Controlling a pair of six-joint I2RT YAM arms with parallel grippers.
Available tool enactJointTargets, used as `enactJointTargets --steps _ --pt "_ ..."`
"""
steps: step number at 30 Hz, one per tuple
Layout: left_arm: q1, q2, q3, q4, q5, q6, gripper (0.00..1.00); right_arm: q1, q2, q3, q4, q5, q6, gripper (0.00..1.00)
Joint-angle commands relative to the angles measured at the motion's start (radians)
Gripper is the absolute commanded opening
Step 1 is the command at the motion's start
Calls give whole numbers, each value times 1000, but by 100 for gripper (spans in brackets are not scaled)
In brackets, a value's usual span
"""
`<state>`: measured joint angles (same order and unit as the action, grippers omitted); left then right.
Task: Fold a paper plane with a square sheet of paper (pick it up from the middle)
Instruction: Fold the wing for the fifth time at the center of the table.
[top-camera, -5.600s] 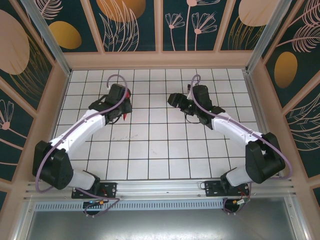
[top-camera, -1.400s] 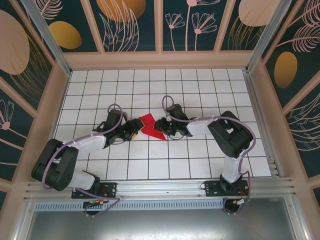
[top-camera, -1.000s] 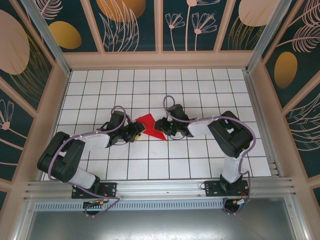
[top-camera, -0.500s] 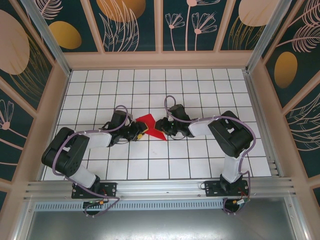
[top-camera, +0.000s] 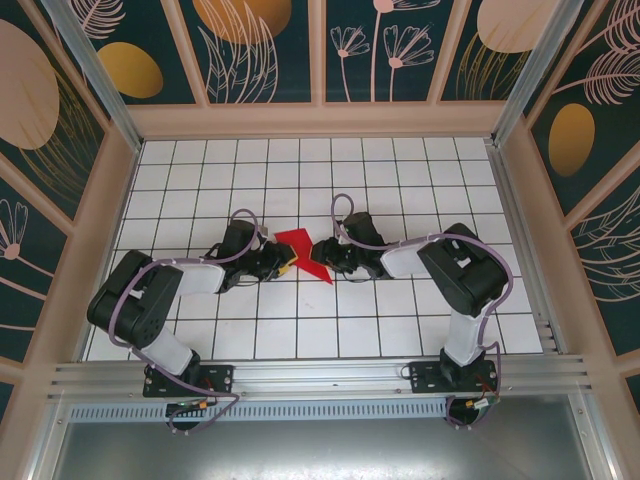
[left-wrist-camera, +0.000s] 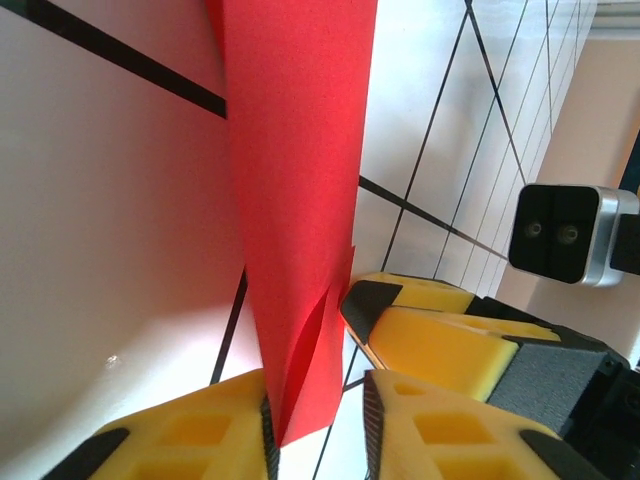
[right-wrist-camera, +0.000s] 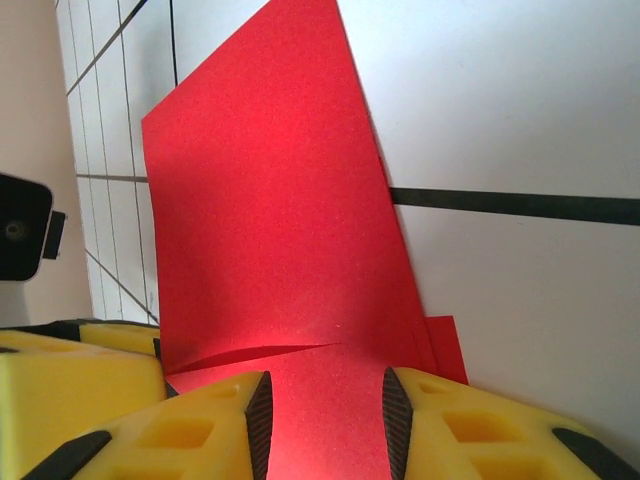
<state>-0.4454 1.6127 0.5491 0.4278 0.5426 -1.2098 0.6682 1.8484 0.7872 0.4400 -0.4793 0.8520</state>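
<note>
The red paper (top-camera: 303, 252), folded into a pointed shape, lies on the white grid table (top-camera: 300, 330) at the middle, its tip pointing to the near right. My left gripper (top-camera: 281, 264) is at its left edge and is open. In the left wrist view the paper's (left-wrist-camera: 295, 200) lower corner sits between the yellow pads, against the left pad (left-wrist-camera: 180, 435); the left gripper (left-wrist-camera: 315, 405) has a clear gap. My right gripper (top-camera: 322, 252) is open at the paper's right side. Its pads straddle the flat red sheet (right-wrist-camera: 270, 220) in the right gripper (right-wrist-camera: 322, 405).
The table is walled on three sides by a wooden frame (top-camera: 320, 120). The two grippers' yellow fingers nearly touch: the right one's fingers (left-wrist-camera: 440, 335) sit just beside the left one's. White tiles lie open around the paper.
Both arms came from the back of the table to the middle, and the red paper now lies there between them. In the last second the left gripper barely moved, already at the paper's edge.
</note>
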Motion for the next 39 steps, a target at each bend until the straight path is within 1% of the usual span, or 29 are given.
enactJointTargets --steps 1,5,7,11,15,17,18,21,25,28,32,35,39 --pt "-9 18 0 45 20 -4 25 -5 -26 -4 38 -49 -48 38" --pt "-10 23 -1 52 22 -3 16 -10 -57 -12 39 -24 -111 39" --pt "-10 18 -2 47 21 0 11 -9 -96 -20 24 20 -174 41" --pt "-9 8 -1 36 12 0 4 -9 -189 -43 -15 132 -339 49" --pt "-10 3 5 23 8 -3 4 3 -277 -86 -12 163 -530 57" --pt "-10 -2 7 20 6 -5 4 22 -303 -90 -43 227 -607 60" --pt "-9 -3 8 19 4 -7 4 39 -315 -106 -28 263 -657 61" --pt "-10 -7 10 16 3 -12 3 112 -351 -185 79 400 -784 63" --pt "-10 -9 12 7 3 -15 4 166 -327 -202 112 444 -868 62" --pt "-10 -10 16 -2 3 -14 4 225 -288 -210 146 510 -945 59" --pt "-10 -14 18 -10 2 -15 4 292 -231 -217 207 608 -1026 58" --pt "-10 -13 23 -16 0 -16 4 320 -200 -209 233 633 -1067 57" --pt "-10 -13 26 -20 0 -16 4 330 -146 -190 239 655 -1084 55"
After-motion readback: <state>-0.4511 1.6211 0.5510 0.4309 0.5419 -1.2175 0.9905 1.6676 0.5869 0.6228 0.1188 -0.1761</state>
